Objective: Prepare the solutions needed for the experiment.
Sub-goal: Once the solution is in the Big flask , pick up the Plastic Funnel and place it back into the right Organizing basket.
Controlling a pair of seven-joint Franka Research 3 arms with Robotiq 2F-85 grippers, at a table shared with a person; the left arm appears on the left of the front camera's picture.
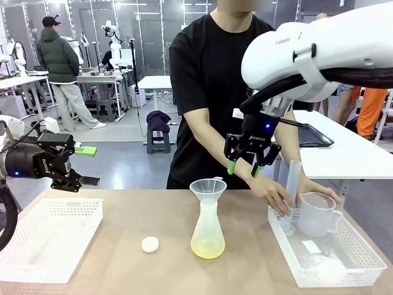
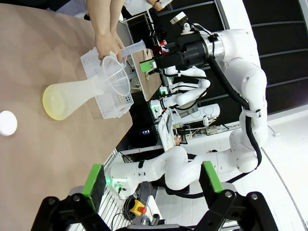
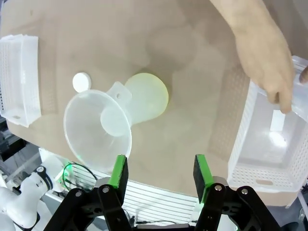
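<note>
A frosted conical flask point(image 1: 207, 224) stands at the table's middle with a clear funnel point(image 1: 207, 185) in its neck. The solutions point(image 1: 207, 247), a little pale yellow liquid, lie at its bottom. My right gripper point(image 1: 244, 165) hangs open above and right of the funnel, holding nothing. From its wrist I look down on the funnel point(image 3: 98, 127), the yellow liquid point(image 3: 147, 98) and my own right gripper point(image 3: 159, 172). My left gripper point(image 1: 86, 166) stands open at the left, above the left tray, well away from the flask point(image 2: 72, 96). Its own view shows the left gripper point(image 2: 152, 179) with nothing in it.
A white round cap point(image 1: 150, 244) lies left of the flask. An empty white mesh tray point(image 1: 46, 236) sits at the left. In the right tray point(image 1: 344, 270) the person's hands hold a measuring cylinder point(image 1: 291, 184) and a handled beaker point(image 1: 316, 214).
</note>
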